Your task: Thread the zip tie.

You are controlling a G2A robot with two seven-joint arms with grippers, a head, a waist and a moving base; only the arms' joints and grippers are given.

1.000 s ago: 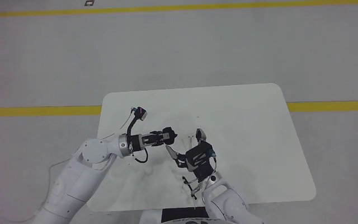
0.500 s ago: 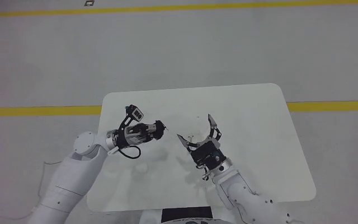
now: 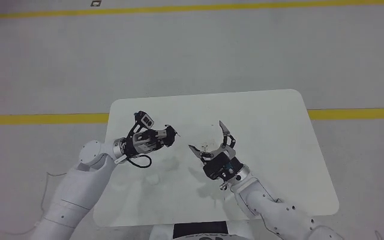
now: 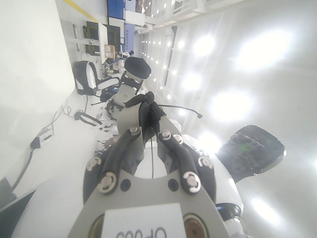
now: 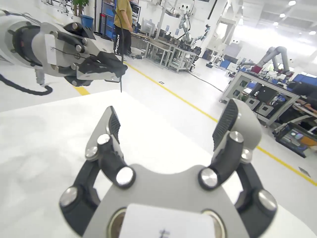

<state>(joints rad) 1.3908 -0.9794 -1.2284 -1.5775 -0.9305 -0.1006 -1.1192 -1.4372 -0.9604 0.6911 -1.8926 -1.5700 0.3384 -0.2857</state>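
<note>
One thin black zip tie (image 5: 120, 84) sits pinched in the closed left gripper (image 5: 120, 70). The right gripper (image 5: 171, 122) gapes wide, empty.

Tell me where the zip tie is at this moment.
In the right wrist view, the zip tie is pinched in the left gripper over the table's left part, apart from the open right gripper.

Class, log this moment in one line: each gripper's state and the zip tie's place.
left gripper: shut on zip tie, above table | right gripper: open, empty, above table
</note>
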